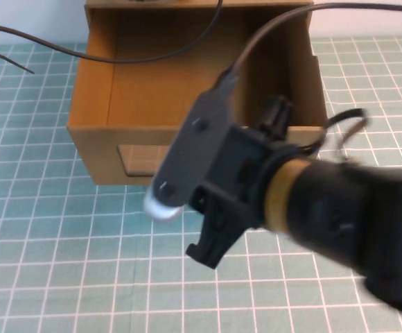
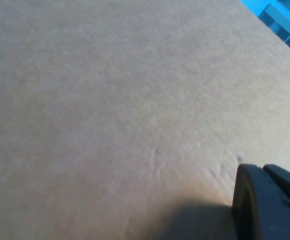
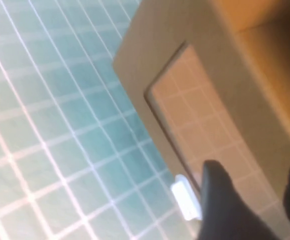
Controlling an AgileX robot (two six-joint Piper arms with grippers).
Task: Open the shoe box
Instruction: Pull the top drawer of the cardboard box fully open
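Observation:
The brown cardboard shoe box stands open at the back of the mat, its inside bare. A rectangular window is cut in its front wall. My right gripper hangs just in front of that wall, above the mat. In the right wrist view the right gripper is open, with nothing between its fingers, and the window lies beyond them. My left gripper shows only at the corner of its own view, close against plain cardboard.
A teal mat with a white grid covers the table around the box. Two dark cables run across the box's opening from above. My right arm fills the lower right of the high view.

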